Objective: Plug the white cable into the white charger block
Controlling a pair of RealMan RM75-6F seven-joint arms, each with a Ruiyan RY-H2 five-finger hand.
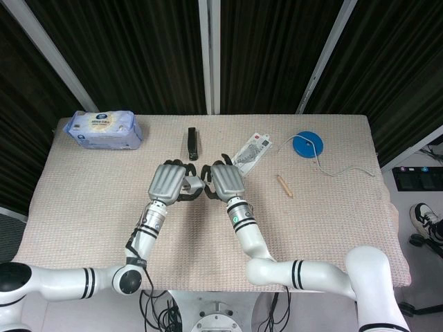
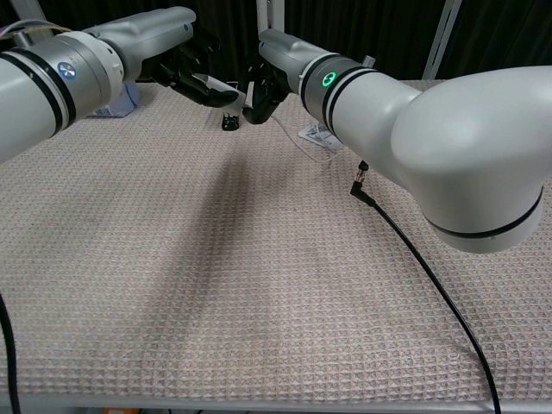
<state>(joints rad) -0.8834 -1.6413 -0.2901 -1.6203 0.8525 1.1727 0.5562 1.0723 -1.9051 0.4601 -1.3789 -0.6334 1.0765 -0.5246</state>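
Over the middle of the table, my left hand (image 1: 166,182) and right hand (image 1: 226,179) meet knuckles up. A white charger block (image 1: 194,184) shows between them. In the chest view the left hand (image 2: 185,65) grips the block (image 2: 222,90), and the right hand (image 2: 263,82) is closed just to its right, pinching the end of the thin white cable (image 2: 297,142). That cable trails down from the right hand to the mat. The plug and the block's port are hidden by the fingers. More of the white cable (image 1: 332,172) lies at the right near a blue disc (image 1: 306,144).
A pack of wipes (image 1: 104,129) lies at the back left and a black bar-shaped object (image 1: 192,143) sits behind the hands. A white printed packet (image 1: 252,149) and a wooden stick (image 1: 284,185) are to the right. A black cable with a plug (image 2: 362,177) hangs by the right arm.
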